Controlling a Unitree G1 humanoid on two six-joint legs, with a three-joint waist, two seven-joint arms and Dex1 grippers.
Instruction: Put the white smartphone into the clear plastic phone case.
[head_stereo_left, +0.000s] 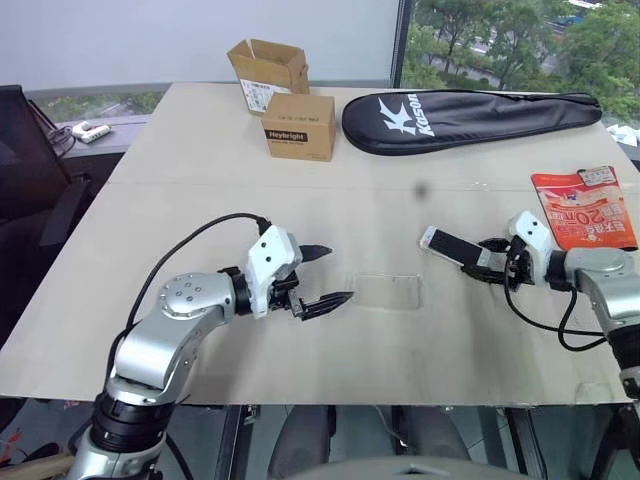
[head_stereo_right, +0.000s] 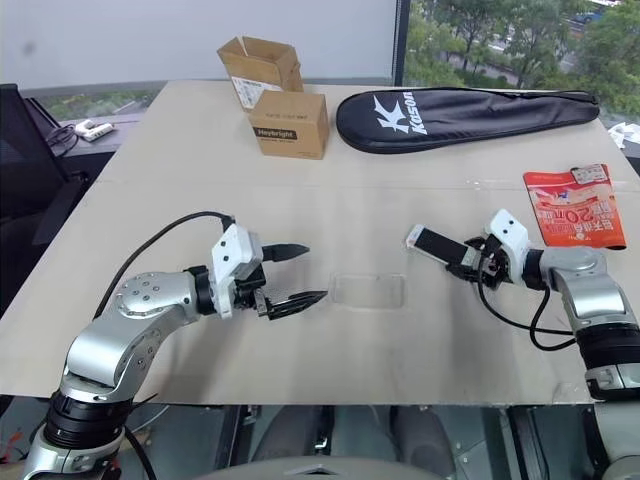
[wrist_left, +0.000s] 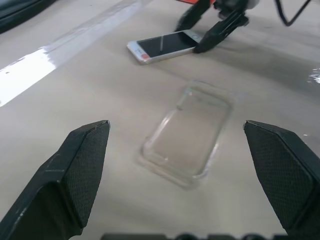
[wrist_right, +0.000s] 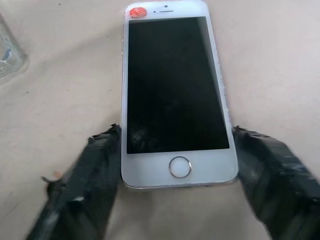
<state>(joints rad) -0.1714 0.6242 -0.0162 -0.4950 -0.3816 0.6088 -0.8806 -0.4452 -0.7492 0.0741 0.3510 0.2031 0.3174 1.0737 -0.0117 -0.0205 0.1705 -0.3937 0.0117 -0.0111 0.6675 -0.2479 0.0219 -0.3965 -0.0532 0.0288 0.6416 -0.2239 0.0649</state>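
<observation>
The left tool (head_stereo_left: 325, 277) hovers above the near-left part of the tabletop (head_stereo_left: 200, 340), its two black fingers spread wide apart with nothing between them, pointing toward the clear plastic phone case (head_stereo_left: 388, 292). The case lies flat on the tabletop, just beyond the fingertips and roughly midway between the left and right edges, closer to the near edge than to the far one. To the right of the case, toward the right edge, the white smartphone (head_stereo_left: 447, 247) lies screen up with a small red sticker at its far end. The right tool (head_stereo_left: 490, 260) straddles the home-button end of the phone, one finger at each long side; in the right wrist view the fingers (wrist_right: 85, 180) sit against the phone's edges, though a firm grip cannot be confirmed. The phone and the case are apart and not touching. An orange-red printed packet (head_stereo_left: 586, 208) lies near the right edge, beyond the right tool. Toward the far edge, a closed brown cardboard box (head_stereo_left: 299, 127) stands left of centre, with an open cardboard box (head_stereo_left: 266, 68) behind it. A black racket cover (head_stereo_left: 470, 118) lies along the far edge to the right of the boxes.
</observation>
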